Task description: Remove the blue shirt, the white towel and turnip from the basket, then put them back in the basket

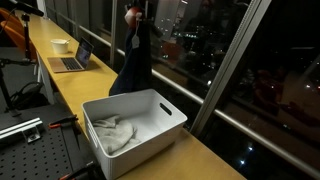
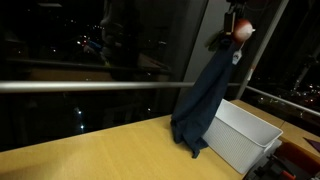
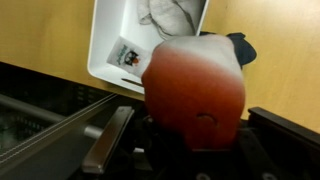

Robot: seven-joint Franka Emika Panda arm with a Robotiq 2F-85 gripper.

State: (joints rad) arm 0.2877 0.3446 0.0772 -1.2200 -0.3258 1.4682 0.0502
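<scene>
— Item one, your claw [image 2: 236, 24]: condition?
— High above the table [image 2: 90, 155], jaws pinched almost fully together. The blue shirt [image 2: 205, 100] hangs from them in one long drape. Its lower end comes down to the tabletop, or just above it, right beside the basket [image 2: 248, 140] and outside it.
— Item two, the turnip [image 3: 195, 90]?
— Right at your claw. In the wrist view it fills the middle and hides the fingertips. In an exterior view the turnip [image 2: 241, 34] shows as a red ball with a pale patch, against the top of the shirt. Whether the jaws pinch it too or it only sits in the cloth, I cannot tell.
— Item three, the towel [image 1: 112, 133]?
— Crumpled on the basket floor toward one end, well below your claw.
— Item four, the basket?
— Upright on the table, with the shirt hanging just past one wall.
— Other stock?
— A laptop [image 1: 72, 61] and a cup [image 1: 60, 45], farther along the table and well apart from the basket.
</scene>
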